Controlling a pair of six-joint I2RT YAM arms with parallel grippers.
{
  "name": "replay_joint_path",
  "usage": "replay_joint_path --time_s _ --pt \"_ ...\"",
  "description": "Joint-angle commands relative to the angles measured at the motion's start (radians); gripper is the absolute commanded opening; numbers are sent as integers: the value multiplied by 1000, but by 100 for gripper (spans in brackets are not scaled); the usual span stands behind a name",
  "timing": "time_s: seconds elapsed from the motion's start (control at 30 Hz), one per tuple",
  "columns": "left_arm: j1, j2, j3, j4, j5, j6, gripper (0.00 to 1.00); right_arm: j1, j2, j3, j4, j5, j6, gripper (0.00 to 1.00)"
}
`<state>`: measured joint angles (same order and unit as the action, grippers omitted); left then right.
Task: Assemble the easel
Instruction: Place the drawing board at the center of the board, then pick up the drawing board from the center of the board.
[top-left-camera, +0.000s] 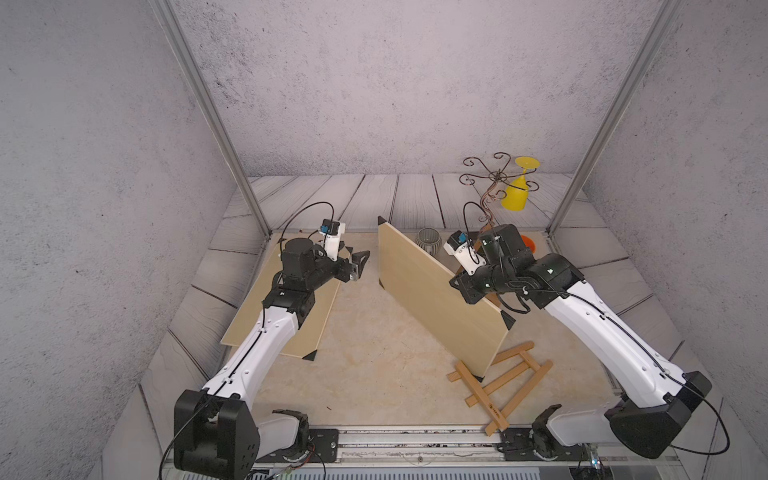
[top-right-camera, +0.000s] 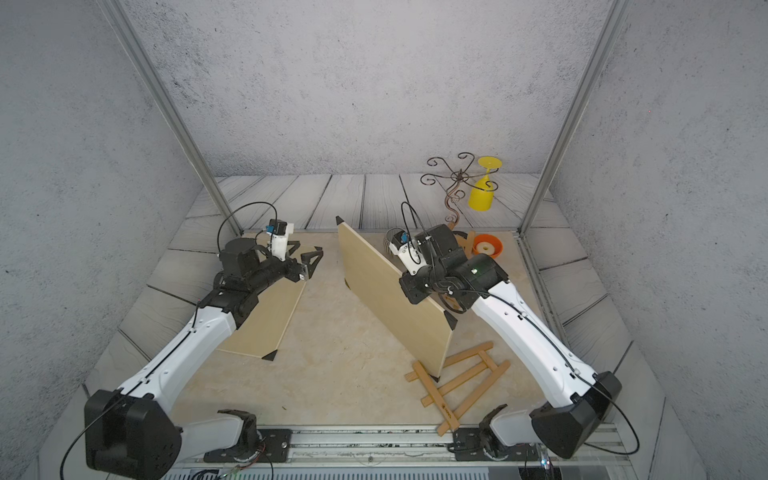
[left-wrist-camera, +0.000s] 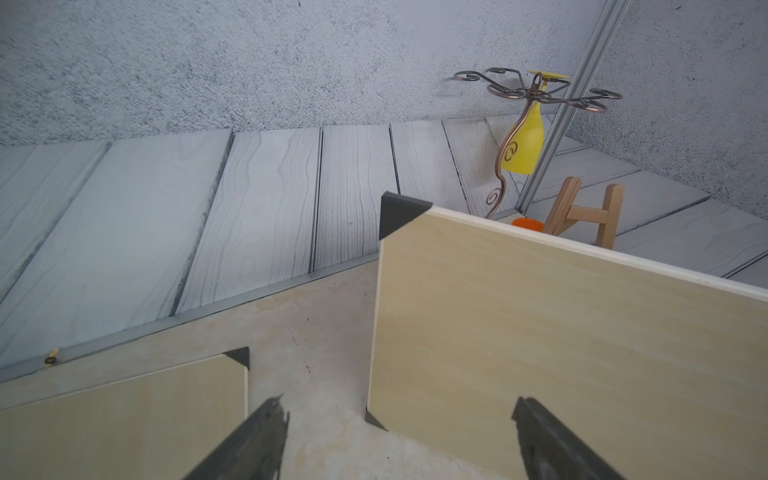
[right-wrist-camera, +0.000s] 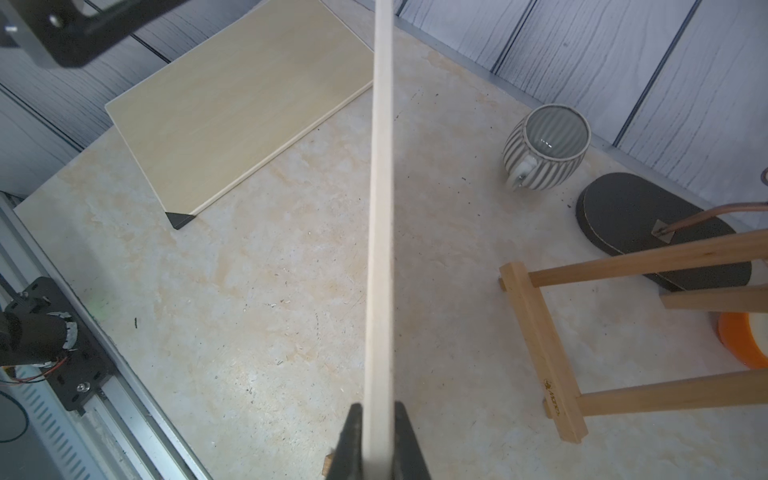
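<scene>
Nearest the arm bases, on the right, an easel (top-left-camera: 505, 384) is lying flat on the bench (top-left-camera: 374, 382). Just behind it a board (top-left-camera: 432, 291) is standing on edge and running diagonally away across the bench, with its near lower corner meeting the easel's bars. The right hand (right-wrist-camera: 378, 436) is pinching this board's top edge, jaws closed tight on the wood. To the left, a second board (top-left-camera: 309, 336) is lying flat, partly under the left arm. The left hand (left-wrist-camera: 399, 411) is hovering above that board's far end, jaws spread wide and holding nothing, pointing at the upright board's face. Behind the upright board, a second easel (left-wrist-camera: 582, 214) is standing near a striped mug (right-wrist-camera: 544, 149) and an orange roll (top-right-camera: 487, 246). Farthest back, a wire rack (top-left-camera: 496, 178) is carrying a yellow glass (top-left-camera: 515, 197) upside down.
</scene>
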<state>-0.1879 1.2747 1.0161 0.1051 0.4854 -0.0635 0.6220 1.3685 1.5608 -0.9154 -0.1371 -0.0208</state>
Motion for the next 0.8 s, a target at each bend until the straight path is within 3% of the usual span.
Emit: replay_joint_path --time_s 0.0,0.17,0.37,0.47,0.6,0.77 --pt "29 41 90 3 105 23 89 -8 -47 15 170 -18 -74 0" --pt "36 125 195 -16 124 -24 90 -11 7 65 169 -78 -101 0" --pt "77 219 316 -35 64 -229 89 -13 74 174 128 -62 -75 0" --pt "76 249 355 -44 57 -273 89 -13 112 189 153 -85 -77 0" --pt "77 284 394 -82 7 -281 89 -14 139 194 179 -98 -87 0" --pt "77 335 436 -89 26 -268 89 -18 108 107 212 -83 -117 0"
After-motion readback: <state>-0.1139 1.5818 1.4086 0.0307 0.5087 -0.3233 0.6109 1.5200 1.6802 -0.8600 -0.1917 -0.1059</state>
